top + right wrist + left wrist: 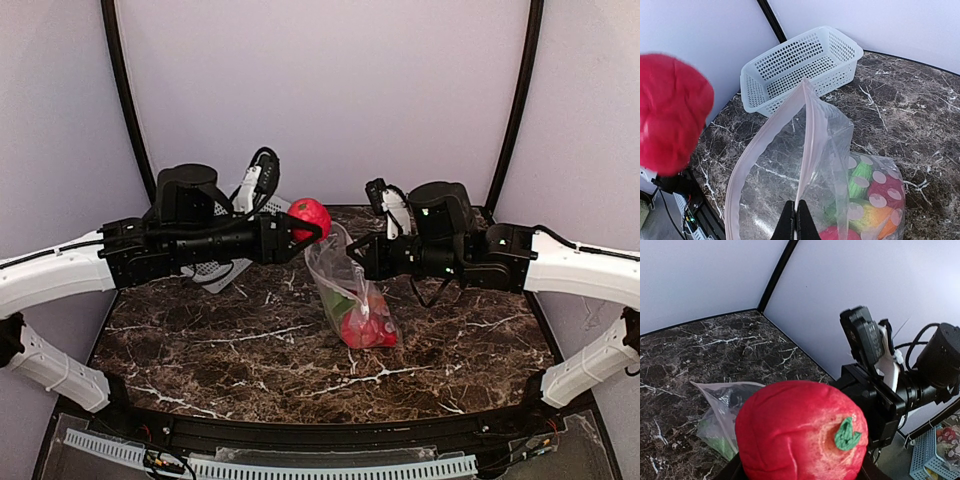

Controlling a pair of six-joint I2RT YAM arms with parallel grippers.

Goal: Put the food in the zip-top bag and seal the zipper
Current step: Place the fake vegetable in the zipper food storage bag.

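Red fruit (670, 112) blurred, edge-cropped

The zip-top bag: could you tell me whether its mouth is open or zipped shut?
Open: the zipper strips gape apart in the right wrist view, the right gripper pinching one side of the zip-top bag.

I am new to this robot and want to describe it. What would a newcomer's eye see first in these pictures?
First, the big red toy fruit, held in the jaws of the left arm above the back of the marble table. Right beside it, the jaws of the right arm pinch the rim of a clear dotted bag, holding it open, with colourful toy food at its bottom.
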